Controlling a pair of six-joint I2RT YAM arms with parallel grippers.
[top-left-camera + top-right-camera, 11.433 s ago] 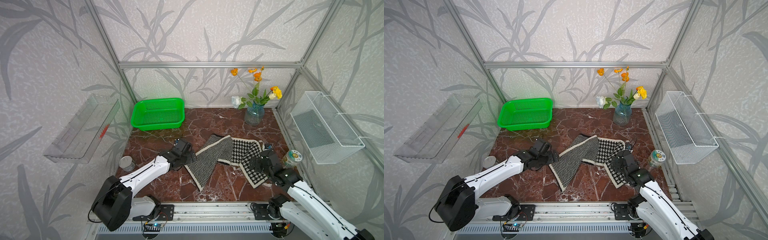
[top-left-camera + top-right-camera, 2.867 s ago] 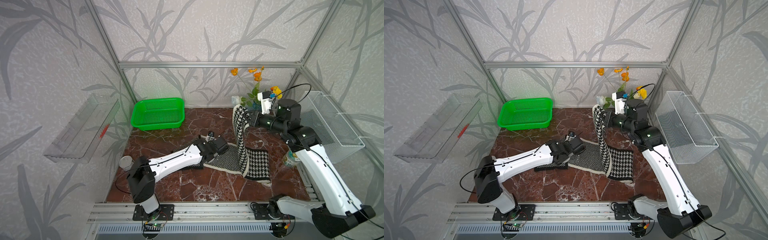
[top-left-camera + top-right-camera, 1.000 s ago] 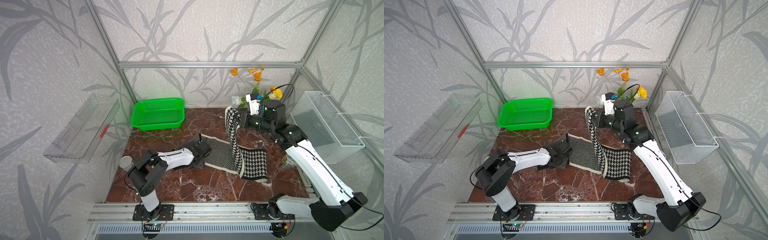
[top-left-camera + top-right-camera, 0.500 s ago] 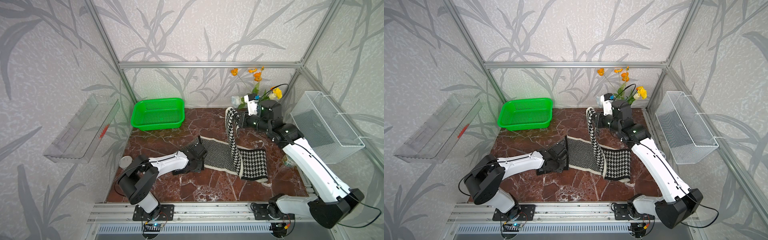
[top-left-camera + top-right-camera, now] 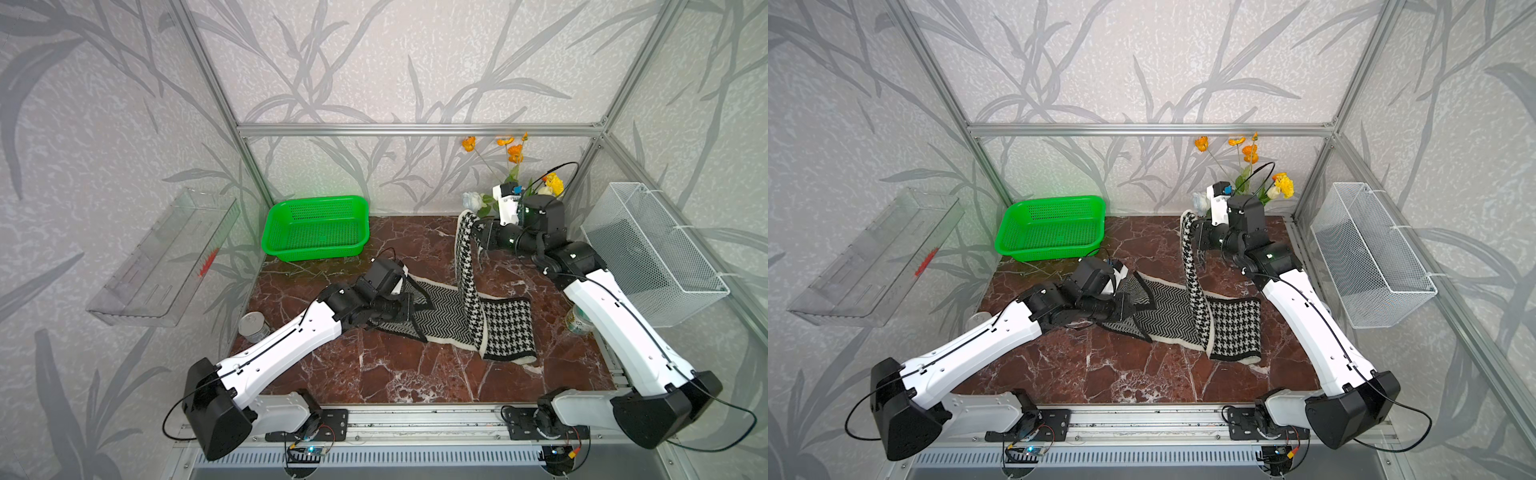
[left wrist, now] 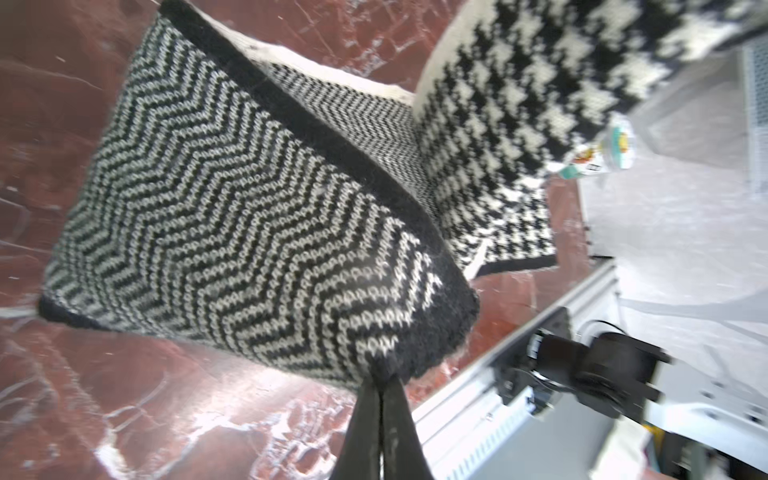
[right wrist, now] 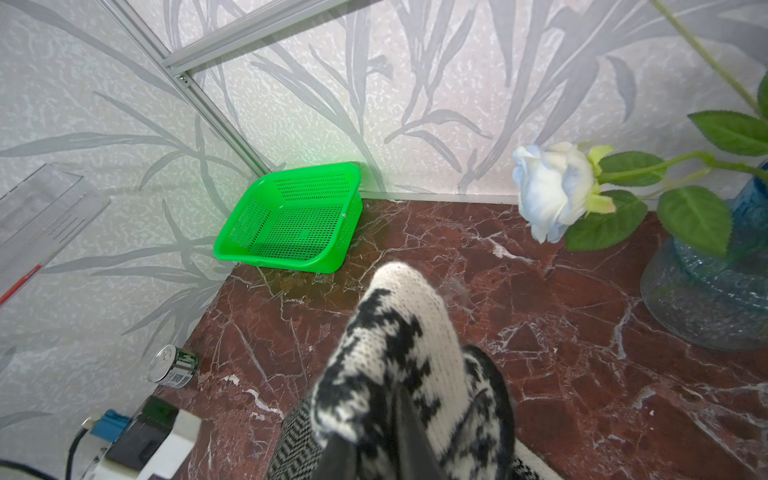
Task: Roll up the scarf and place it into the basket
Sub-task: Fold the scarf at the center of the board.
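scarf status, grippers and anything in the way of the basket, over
Left gripper shut on scarf corner, low. Right gripper shut on scarf, lifted high. Not rolled yet. Basket empty, way clear.

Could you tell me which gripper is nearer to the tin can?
Left. The left gripper grips one end of the scarf low over the table, on the same side as the tin can; the right gripper holds the other end raised beside the flowers, across the table.

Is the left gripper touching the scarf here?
Touching. The left wrist view shows the left gripper pinched shut on the black-edged corner of the scarf.
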